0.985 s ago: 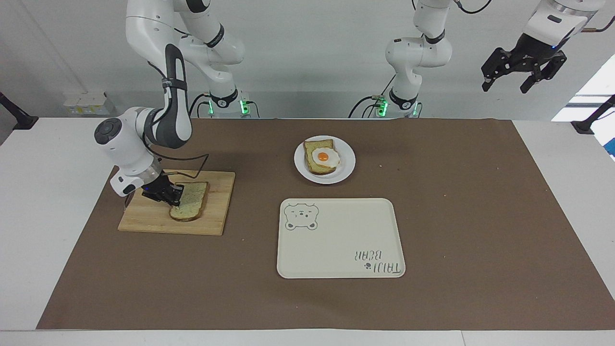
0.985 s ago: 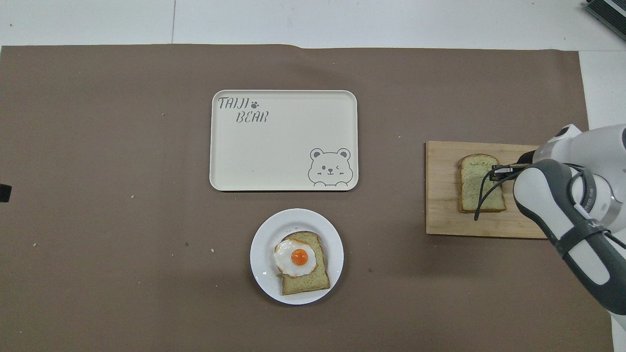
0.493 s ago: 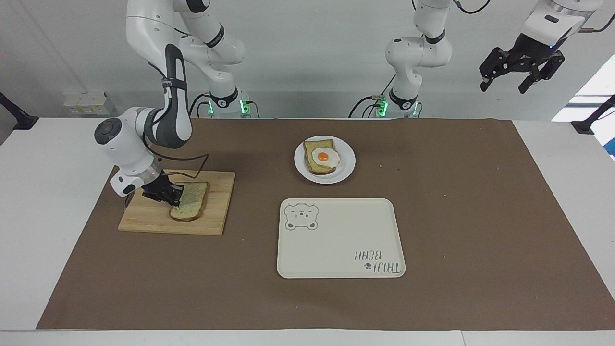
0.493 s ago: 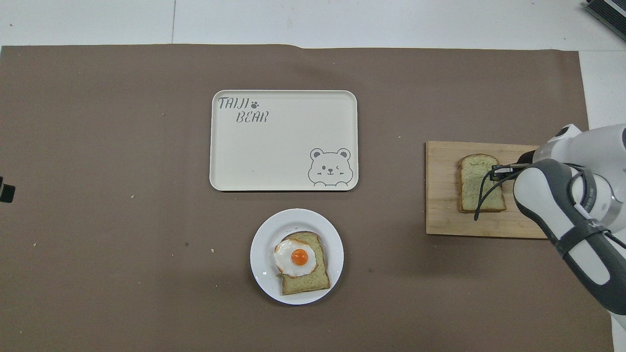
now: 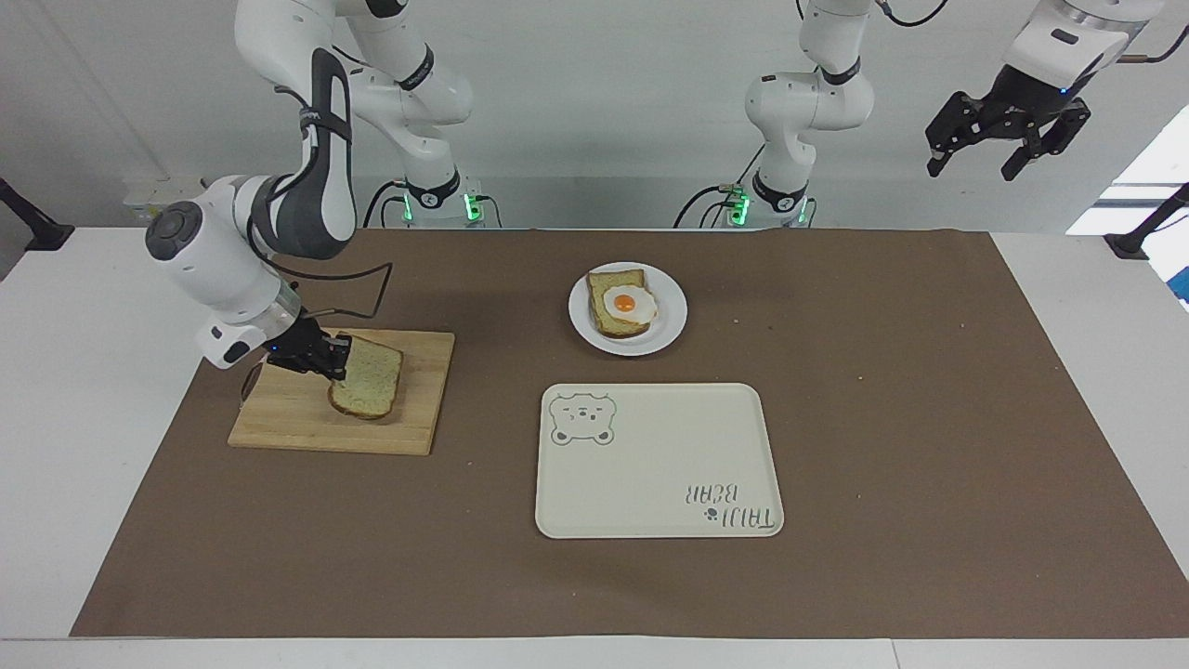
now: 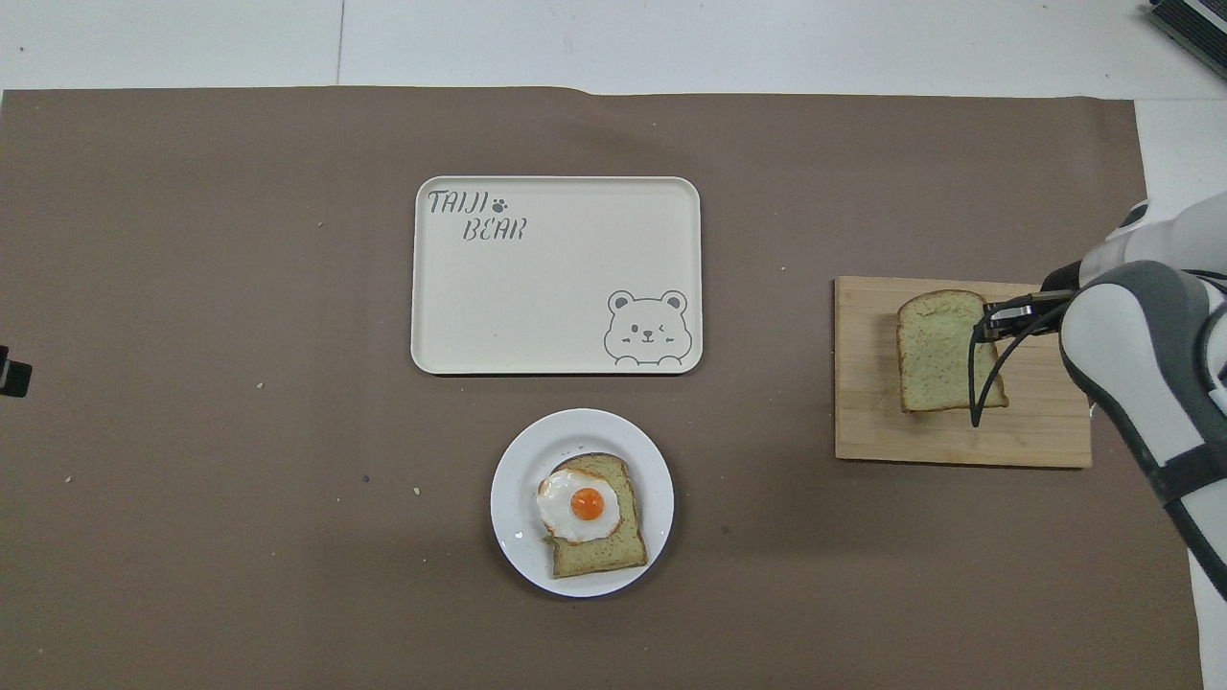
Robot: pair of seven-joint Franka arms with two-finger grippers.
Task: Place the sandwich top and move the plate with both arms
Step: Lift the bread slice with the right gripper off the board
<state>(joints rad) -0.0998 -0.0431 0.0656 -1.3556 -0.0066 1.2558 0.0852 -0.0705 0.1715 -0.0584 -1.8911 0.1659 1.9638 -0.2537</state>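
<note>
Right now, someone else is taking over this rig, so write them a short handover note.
Right gripper: shut on one edge of the sandwich top, tilted up over the cutting board.
Left gripper: open, waiting high off the left arm's end of the table.
Plate with the egg slice: between the robots and the bear tray.
Done: top gripped.
Left: set it on the egg slice, then move the plate with both arms.

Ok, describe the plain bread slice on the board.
The sandwich top is one pale slice with greenish-speckled crumb, a brown crust and a rounded top. The right gripper is shut on one side edge and holds it tilted: that edge is raised, and the other edge is low at the wooden board, though contact there cannot be told. It has no topping.
</note>
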